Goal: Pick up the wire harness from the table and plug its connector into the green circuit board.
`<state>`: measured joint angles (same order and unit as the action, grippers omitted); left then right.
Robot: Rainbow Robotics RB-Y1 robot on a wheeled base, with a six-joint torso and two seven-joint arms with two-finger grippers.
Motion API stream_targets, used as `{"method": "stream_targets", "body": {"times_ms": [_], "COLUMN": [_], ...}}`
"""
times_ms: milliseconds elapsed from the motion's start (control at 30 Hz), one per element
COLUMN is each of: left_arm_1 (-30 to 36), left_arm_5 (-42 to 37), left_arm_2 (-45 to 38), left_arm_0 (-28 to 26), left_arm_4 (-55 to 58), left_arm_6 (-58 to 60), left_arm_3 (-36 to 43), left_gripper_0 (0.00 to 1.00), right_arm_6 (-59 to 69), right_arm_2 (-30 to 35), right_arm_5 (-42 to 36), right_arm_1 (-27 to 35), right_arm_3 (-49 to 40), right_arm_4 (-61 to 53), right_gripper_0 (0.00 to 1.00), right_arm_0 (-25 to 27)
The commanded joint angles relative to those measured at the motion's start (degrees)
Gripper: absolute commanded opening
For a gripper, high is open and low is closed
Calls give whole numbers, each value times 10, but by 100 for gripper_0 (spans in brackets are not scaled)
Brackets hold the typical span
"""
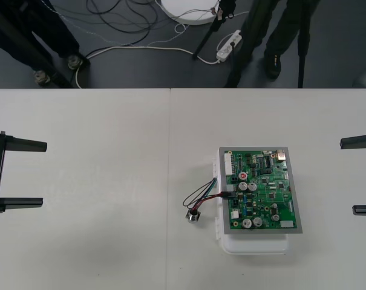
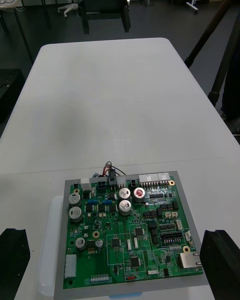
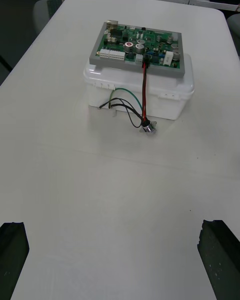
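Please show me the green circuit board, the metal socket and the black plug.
green circuit board (image 1: 264,193), front view, middle of its face
metal socket (image 1: 193,215), front view, its round body
black plug (image 3: 146,58), left wrist view, its body

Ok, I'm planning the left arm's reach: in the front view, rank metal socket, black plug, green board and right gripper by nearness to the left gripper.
From the left gripper:
1. Metal socket, lying left of the board.
2. Black plug, at the board's left edge.
3. Green board, right of centre.
4. Right gripper, at the far right.
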<state>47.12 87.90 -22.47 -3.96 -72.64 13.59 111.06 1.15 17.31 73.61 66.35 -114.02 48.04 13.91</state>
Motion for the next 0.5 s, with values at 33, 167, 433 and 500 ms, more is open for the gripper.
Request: {"method": "stream_targets", "body": {"times_ms": [33,167,433,500], "left_arm_1": [-8,-8,-8,-8], "left_arm_5": [21,21,21,21], "left_arm_2": [-10,-10,-10,-10], "left_arm_0": [-11,-11,-11,-11], "left_arm_4": [-1,-1,-1,-1], "left_arm_6": [-30,-30,-30,-30], "left_arm_3": [0,0,0,0], "left_gripper_0": [100,100,100,100], "right_arm_6": [12,12,12,12], "right_arm_2": [10,10,10,10], "right_arm_5": [3,3,3,3], "right_arm_1": [3,3,3,3], "right_arm_3": [-4,-4,-4,-4], "right_arm_4": [-9,-9,-9,-9], "right_gripper_0": [100,100,100,100], "right_arm_0": [9,9,9,9]}}
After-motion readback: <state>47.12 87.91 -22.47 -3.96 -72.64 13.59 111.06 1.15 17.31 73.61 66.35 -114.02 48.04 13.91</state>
